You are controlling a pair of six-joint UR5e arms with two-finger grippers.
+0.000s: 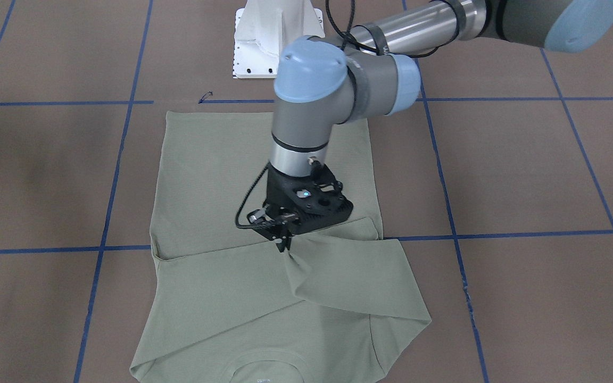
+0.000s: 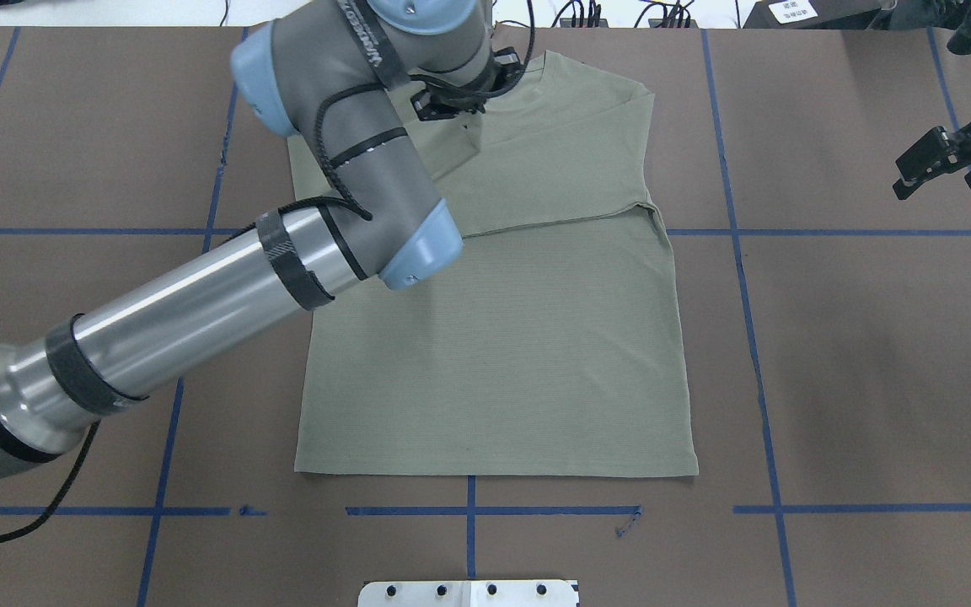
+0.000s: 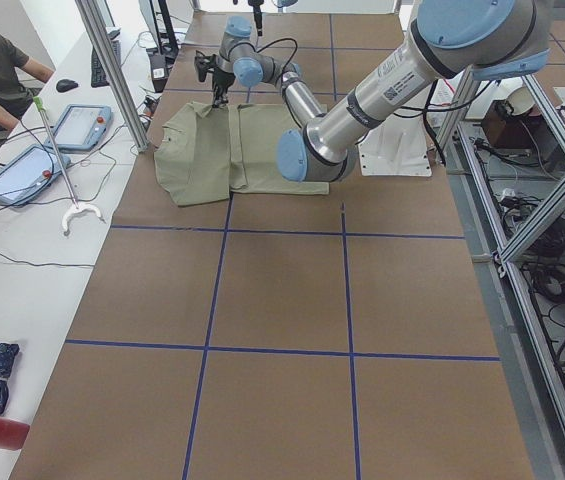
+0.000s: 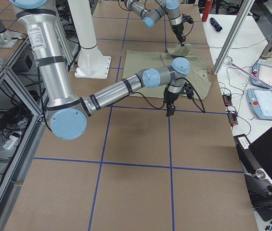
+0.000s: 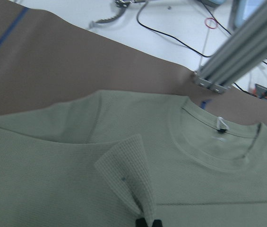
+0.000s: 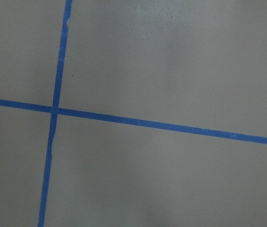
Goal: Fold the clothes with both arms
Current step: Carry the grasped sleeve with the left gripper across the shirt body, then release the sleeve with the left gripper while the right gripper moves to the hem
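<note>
Currently: left gripper (image 1: 284, 244), clenched on the sleeve cuff (image 5: 126, 175), hangs over the shirt (image 2: 494, 354) just short of its neckline (image 5: 197, 156); right gripper (image 2: 941, 169) well clear, jaws wide open.

Robotics lab: industrial arms (image 2: 199, 308) on a white pedestal (image 1: 272, 37), table (image 2: 856, 354) gridded with blue tape (image 2: 873, 230), aluminium extrusion framing (image 3: 112, 75), teach pendants (image 4: 269, 75) alongside, loose cabling (image 3: 562, 290).

Silver-grey arms (image 1: 306, 133) — pale-blue joint caps (image 1: 309, 66), black cables (image 1: 245, 198), black strap bands.
</note>
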